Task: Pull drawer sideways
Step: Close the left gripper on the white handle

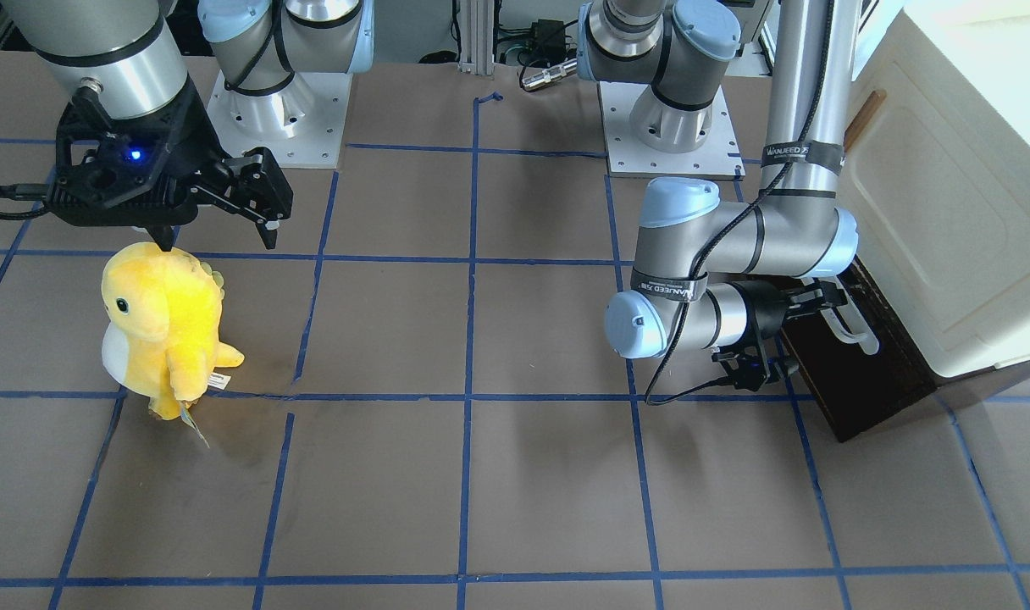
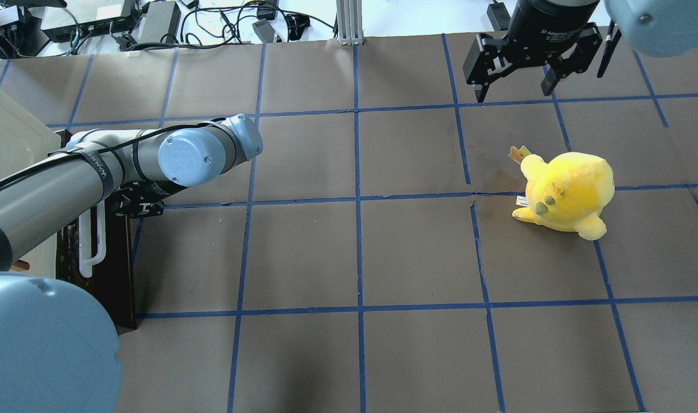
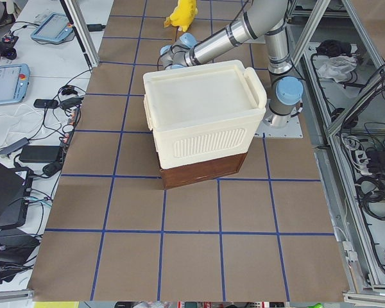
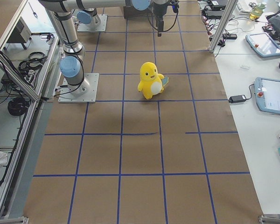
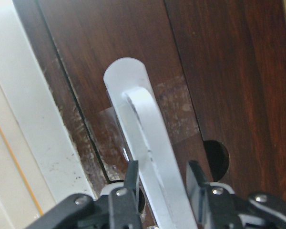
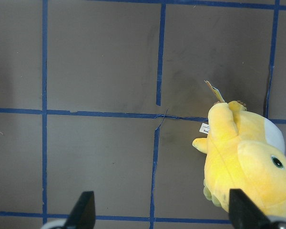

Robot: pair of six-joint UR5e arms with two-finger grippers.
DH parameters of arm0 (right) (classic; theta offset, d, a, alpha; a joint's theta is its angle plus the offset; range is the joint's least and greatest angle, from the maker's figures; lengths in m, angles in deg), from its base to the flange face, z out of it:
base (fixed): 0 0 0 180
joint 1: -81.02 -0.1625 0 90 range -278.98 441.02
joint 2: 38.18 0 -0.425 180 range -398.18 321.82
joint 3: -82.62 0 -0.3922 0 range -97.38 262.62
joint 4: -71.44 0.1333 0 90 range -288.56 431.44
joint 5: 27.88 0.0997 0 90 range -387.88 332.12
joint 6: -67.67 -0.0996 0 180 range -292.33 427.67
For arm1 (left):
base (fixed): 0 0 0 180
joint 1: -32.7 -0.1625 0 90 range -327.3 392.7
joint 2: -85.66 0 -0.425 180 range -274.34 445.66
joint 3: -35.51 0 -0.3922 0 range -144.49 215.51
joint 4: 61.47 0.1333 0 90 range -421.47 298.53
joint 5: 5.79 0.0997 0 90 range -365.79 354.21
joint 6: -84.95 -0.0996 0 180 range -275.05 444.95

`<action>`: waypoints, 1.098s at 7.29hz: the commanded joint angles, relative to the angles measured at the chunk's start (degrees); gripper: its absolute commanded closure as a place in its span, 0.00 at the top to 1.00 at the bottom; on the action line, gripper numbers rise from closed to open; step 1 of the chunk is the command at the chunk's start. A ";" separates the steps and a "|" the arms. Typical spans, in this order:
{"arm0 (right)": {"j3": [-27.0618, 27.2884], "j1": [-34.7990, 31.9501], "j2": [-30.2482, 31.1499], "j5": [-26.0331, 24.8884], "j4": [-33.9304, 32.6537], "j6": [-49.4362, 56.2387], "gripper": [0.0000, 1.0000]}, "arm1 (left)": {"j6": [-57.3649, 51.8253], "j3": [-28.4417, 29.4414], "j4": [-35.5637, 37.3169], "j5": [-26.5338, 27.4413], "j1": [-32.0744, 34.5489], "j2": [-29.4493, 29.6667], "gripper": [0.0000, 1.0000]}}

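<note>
Already the left gripper (image 5: 162,183) straddles the drawer's white bar handle (image 5: 148,143), fingers not visibly clamped.
Slipping off toward 12 o'clock looks likely if the drawer (image 1: 854,381) sticks; right gripper (image 2: 515,86) hangs wide.

Left arm (image 2: 96,172) reaches across left of frame to drawer (image 2: 116,258) with white handle (image 2: 90,241). Right gripper (image 2: 515,89) upper right, fingers spread, above yellow plush (image 2: 567,192) on table (image 2: 355,258).

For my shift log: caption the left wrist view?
Left gripper jaws straddling the drawer's white bar handle.
</note>
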 commanded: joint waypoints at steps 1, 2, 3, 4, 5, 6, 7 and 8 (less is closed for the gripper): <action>0.00 0.00 0.00 0.00 0.00 0.00 1.00 | 0.00 0.04 0.07 -0.04 0.00 0.06 0.45; 0.00 0.00 0.00 0.00 0.00 0.00 1.00 | 0.00 0.13 0.16 -0.13 0.00 0.06 0.44; 0.00 0.00 0.00 0.00 0.00 0.00 1.00 | 0.00 0.04 0.16 -0.22 0.00 0.06 0.42; 0.00 0.00 0.00 0.00 0.00 0.00 1.00 | 0.00 0.04 0.16 -0.22 0.00 0.06 0.41; 0.00 0.00 0.00 0.00 0.00 0.00 1.00 | 0.00 0.04 0.07 -0.22 0.00 0.15 0.41; 0.00 0.00 0.00 0.00 0.00 0.00 1.00 | 0.00 0.04 0.07 -0.22 0.00 0.15 0.40; 0.00 0.00 0.00 0.00 0.00 0.00 1.00 | 0.00 0.13 0.16 -0.22 0.00 0.15 0.39; 0.00 0.00 0.00 0.00 0.00 0.00 1.00 | 0.00 0.04 0.16 -0.22 0.00 0.15 0.38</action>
